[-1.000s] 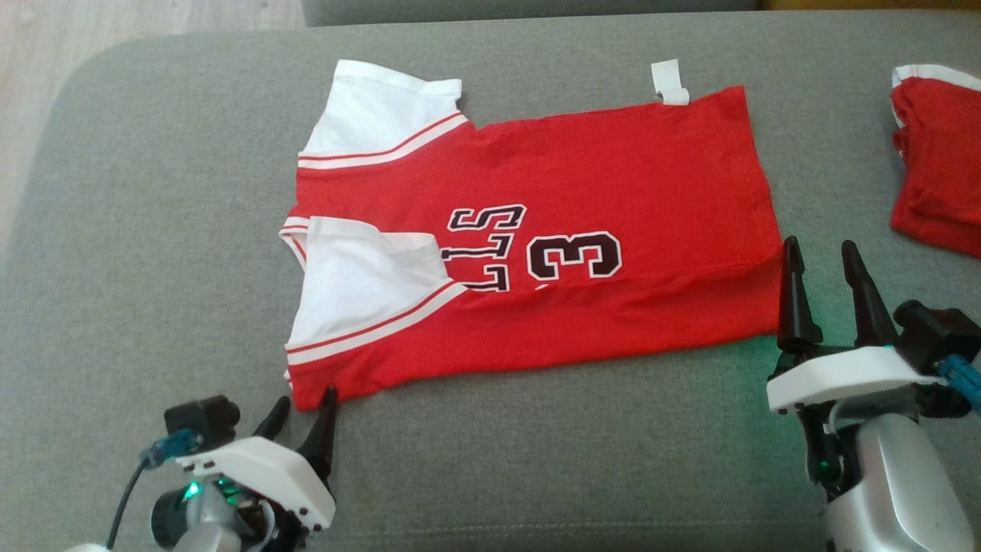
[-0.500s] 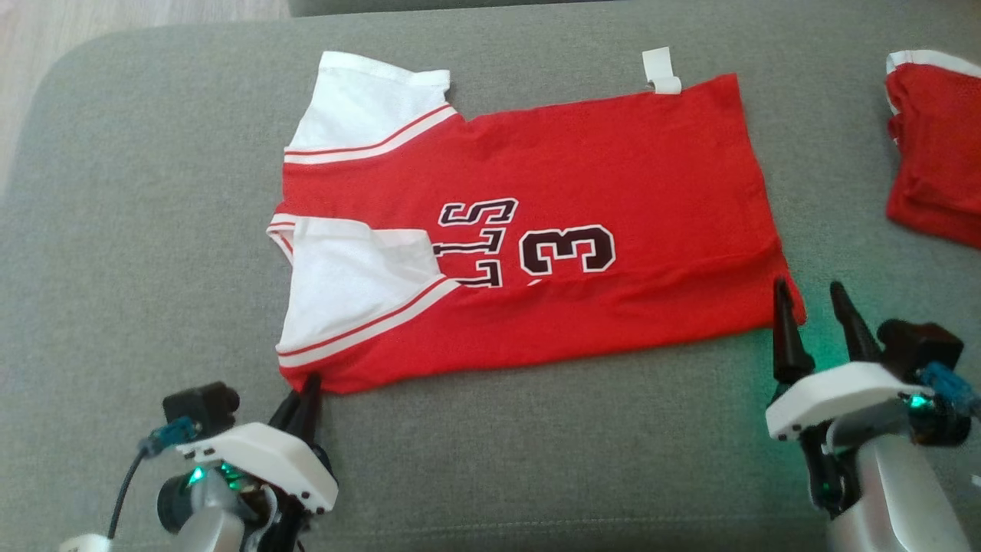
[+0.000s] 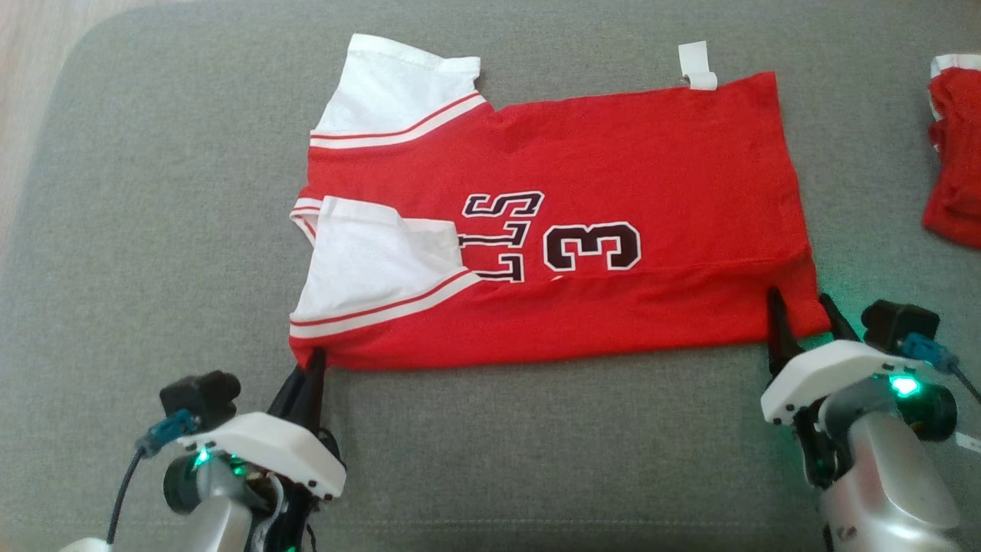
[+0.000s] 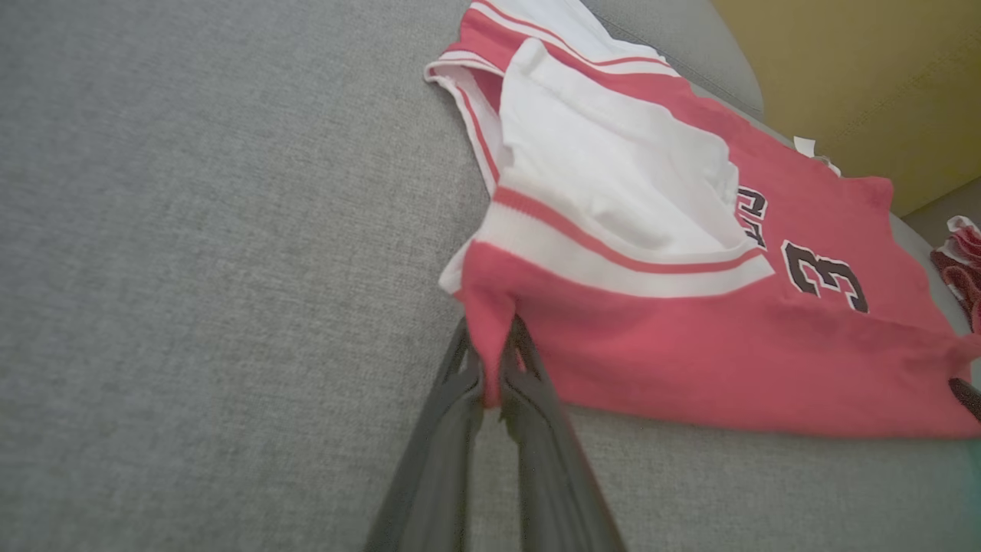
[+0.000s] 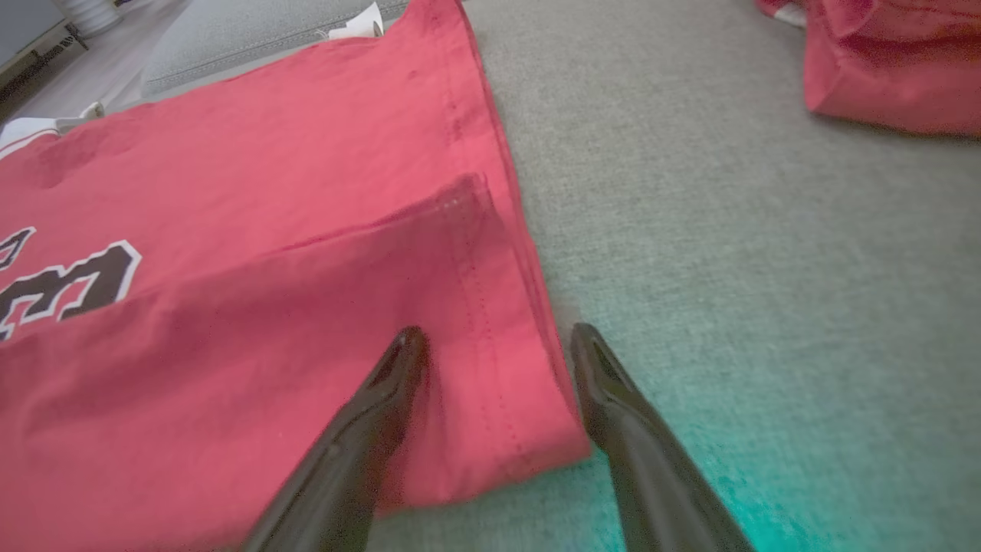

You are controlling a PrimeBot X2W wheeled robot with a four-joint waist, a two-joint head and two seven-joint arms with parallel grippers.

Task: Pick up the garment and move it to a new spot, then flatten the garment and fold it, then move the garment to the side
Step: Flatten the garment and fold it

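Gripping one near corner of the shirt (image 3: pixel 628 153) spread ahead, the left gripper (image 3: pixel 310 364) has closed since a second ago; the right gripper (image 3: pixel 800 300), fingers apart, now straddles the other.

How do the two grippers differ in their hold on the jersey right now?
The left gripper is shut, pinching the jersey at its sleeve-end corner; the right gripper is open, not yet gripping. The left's jaws meet on cloth; the right's straddle the hem corner. Both sit at the jersey's near edge.
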